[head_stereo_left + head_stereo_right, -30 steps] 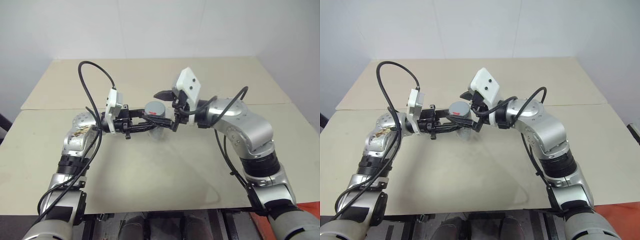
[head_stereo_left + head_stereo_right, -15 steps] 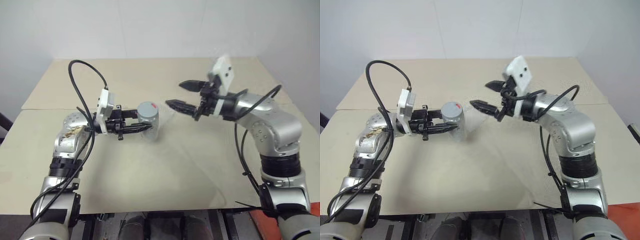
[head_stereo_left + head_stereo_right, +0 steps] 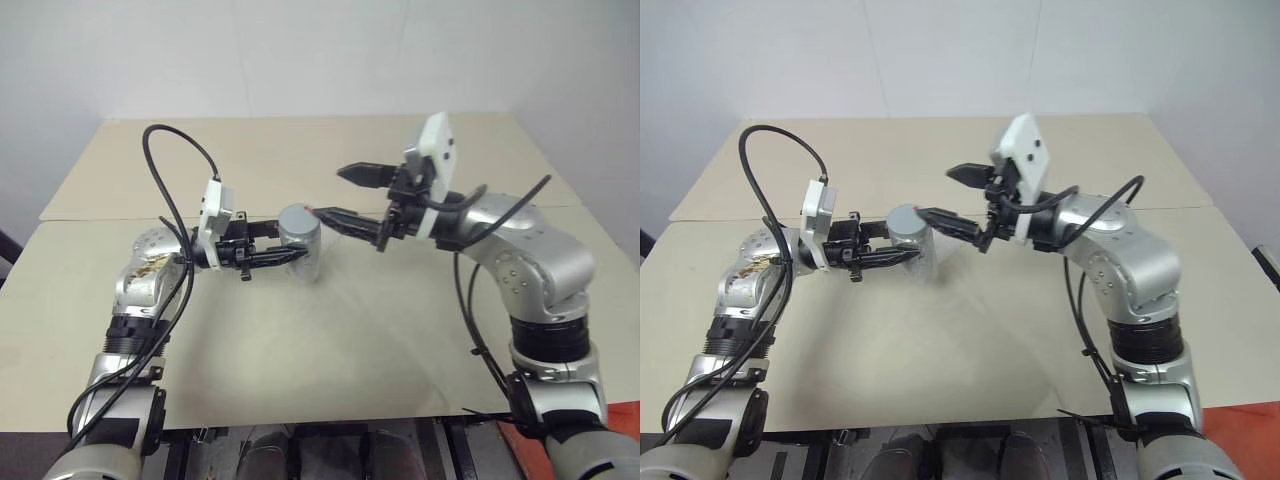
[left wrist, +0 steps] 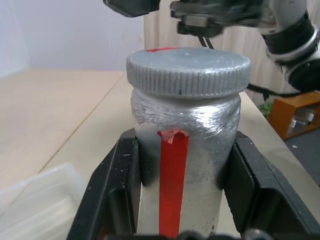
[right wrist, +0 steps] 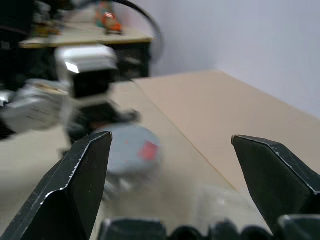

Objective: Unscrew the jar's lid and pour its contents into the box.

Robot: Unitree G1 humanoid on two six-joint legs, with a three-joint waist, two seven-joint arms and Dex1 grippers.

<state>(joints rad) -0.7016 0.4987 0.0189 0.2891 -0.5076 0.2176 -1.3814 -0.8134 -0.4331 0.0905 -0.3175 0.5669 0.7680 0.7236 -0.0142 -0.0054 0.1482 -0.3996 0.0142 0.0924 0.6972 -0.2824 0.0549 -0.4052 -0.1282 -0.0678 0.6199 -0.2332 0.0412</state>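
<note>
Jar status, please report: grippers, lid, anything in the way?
Left gripper shut on jar. Right gripper open beside lid. Lid on. Nothing in the way.

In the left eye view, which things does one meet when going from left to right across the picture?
Left gripper with two black fingers → silvery-grey cylindrical jar with flat round grey lid → right gripper with two black fingers.

- The left arm reaches forward with elbow bent, forearm turned inward, so the left gripper (image 3: 285, 256) points level toward the robot's right.
- Its two black fingers (image 4: 117, 190) are clamped on the jar (image 4: 182, 165), one on each side.
- The right arm is raised, elbow out, wrist turned inward; the right gripper (image 3: 345, 195) points toward the robot's left.
- Its fingers (image 5: 80, 175) stand wide apart, holding nothing.
</note>
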